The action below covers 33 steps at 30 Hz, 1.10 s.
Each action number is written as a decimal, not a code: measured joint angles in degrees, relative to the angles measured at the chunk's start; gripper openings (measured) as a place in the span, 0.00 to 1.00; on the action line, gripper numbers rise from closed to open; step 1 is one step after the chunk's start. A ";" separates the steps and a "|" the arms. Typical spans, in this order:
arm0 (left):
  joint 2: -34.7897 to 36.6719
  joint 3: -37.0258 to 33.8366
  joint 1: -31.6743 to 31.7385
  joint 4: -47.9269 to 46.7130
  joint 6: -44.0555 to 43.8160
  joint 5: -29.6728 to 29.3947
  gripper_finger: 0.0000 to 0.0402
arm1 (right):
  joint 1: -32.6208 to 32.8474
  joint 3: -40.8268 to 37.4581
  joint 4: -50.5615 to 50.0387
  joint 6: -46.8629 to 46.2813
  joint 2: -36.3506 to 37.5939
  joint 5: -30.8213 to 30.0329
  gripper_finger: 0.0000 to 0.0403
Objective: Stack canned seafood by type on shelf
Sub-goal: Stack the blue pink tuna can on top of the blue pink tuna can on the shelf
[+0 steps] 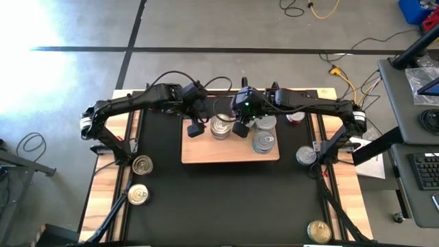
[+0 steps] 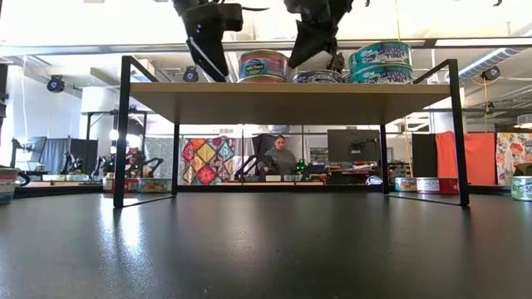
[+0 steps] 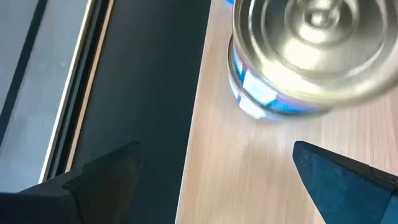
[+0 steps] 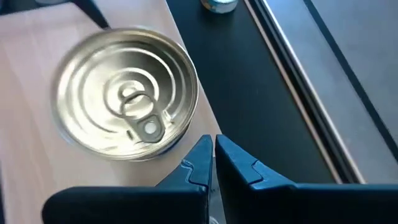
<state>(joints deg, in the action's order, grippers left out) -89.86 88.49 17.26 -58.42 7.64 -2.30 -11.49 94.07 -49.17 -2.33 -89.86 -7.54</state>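
On shelf [image 1: 206, 154]: several tins stacked at its middle and right.
Left: several tins on the mat.
My left gripper [image 1: 195, 129]: spread, empty.
My right gripper [image 1: 240, 128]: clenched, empty.

Far left of the pale light-wood shelf board [image 1: 206, 152] sits bare, easy access; silver-lidded round tins [image 1: 263, 140] crowd its upper right in the high view.

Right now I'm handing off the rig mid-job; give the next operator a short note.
Left end effector: open, empty, over the shelf's left part beside a blue-label tin.
Right end effector: shut, empty, over the shelf middle.
Done: several tins on the shelf, some stacked in pairs.
Left: gold-lid tins and a silver tin on the black mat.
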 joint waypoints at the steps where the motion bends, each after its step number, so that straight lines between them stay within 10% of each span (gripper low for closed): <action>1: 0.09 0.00 0.02 -0.66 0.19 -0.05 1.00 | 0.13 0.83 -1.26 0.02 0.20 0.06 0.03; 12: 0.37 -0.60 0.52 2.85 2.44 -12.74 1.00 | 1.91 2.10 -5.81 -4.36 -0.87 10.73 0.03; 33: 0.52 -0.85 0.13 4.45 2.59 -4.14 1.00 | 2.48 2.00 -5.38 -3.52 -4.86 7.68 0.03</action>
<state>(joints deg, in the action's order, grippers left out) -89.34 87.64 17.39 -53.98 10.23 -6.43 -9.02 96.07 -54.54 -5.85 -94.72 0.14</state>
